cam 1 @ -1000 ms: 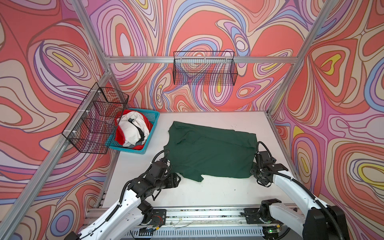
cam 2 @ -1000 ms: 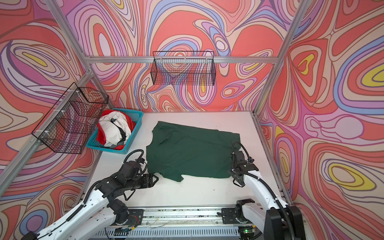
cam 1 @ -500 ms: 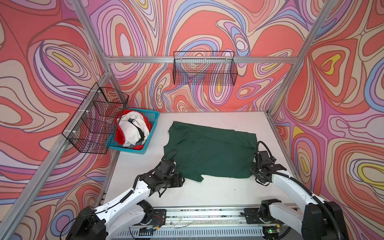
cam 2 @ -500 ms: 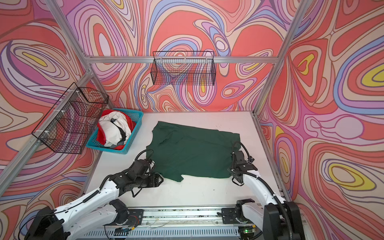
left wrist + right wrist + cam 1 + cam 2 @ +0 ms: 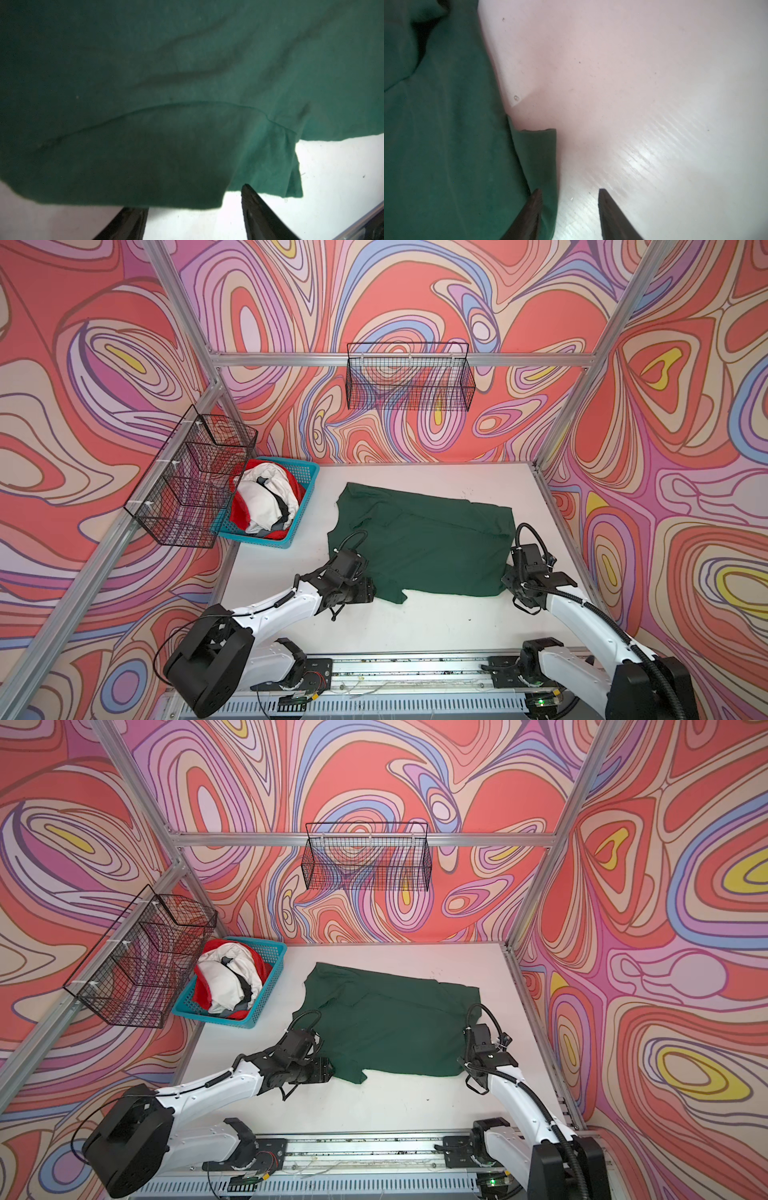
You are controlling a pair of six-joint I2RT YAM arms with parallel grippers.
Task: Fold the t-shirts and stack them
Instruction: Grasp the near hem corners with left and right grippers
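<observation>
A dark green t-shirt (image 5: 424, 539) (image 5: 390, 1023) lies spread flat on the white table in both top views. My left gripper (image 5: 371, 593) (image 5: 330, 1073) sits low at its near-left sleeve. In the left wrist view this gripper (image 5: 191, 199) is open, and the sleeve's edge (image 5: 187, 83) covers the tip of one finger. My right gripper (image 5: 508, 581) (image 5: 462, 1063) is at the near-right corner. In the right wrist view it (image 5: 569, 190) is open. One finger rests on the shirt (image 5: 446, 145), and a strip of hem lies between the fingers.
A blue basket (image 5: 305, 506) at the back left holds white, red and grey t-shirts (image 5: 266, 506). Black wire baskets hang on the left wall (image 5: 191, 485) and the back wall (image 5: 409, 377). A metal rail (image 5: 415, 668) runs along the table's front edge.
My left arm has reached right and forward until its gripper meets the shirt's near-left sleeve. My right gripper has stayed at the near-right corner and its jaws have narrowed.
</observation>
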